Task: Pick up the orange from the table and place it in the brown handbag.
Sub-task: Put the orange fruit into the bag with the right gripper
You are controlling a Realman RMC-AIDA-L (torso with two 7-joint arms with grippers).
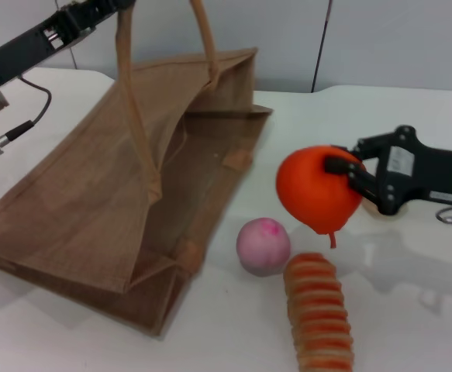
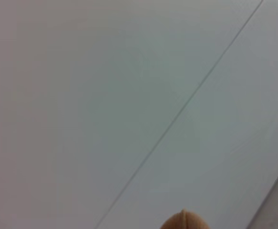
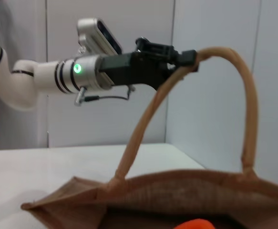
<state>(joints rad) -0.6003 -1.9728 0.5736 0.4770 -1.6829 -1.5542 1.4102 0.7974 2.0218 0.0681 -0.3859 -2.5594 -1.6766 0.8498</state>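
Right gripper [image 1: 348,177] is clamping the orange [image 1: 315,192] from its right side, black fingers [image 1: 336,164] pressing into the upper part, fruit hanging in the air above the table [image 1: 412,310] with its small stem tip pointing down. Orange is sitting right of the brown handbag [image 1: 125,201], well clear of the opening for now, just above and right of a pink ball [image 1: 263,245], and a ribbed orange-and-cream roll [image 1: 319,306] is lying near-right of that.

Left gripper [image 3: 186,58] is up at far left, closed on one loop handle [image 3: 148,114] and lifting it, so the bag mouth is gaping toward the right; in the right wrist view the bag rim is spreading wide with a sliver of orange at the bottom edge. Left wrist view is showing only wall and a bit of handle.

Handling, judging by looks: skin is smooth and glossy, so probably slippery, and the rounded tapering shape gives little to bite on; grip across the widest part is likely safest. It appears to be light and a bit soft, since it seems to be dimpling slightly under the fingers. Bag is floppy burlap, probably collapsing if the handle is let go, so the opening is depending on that lift
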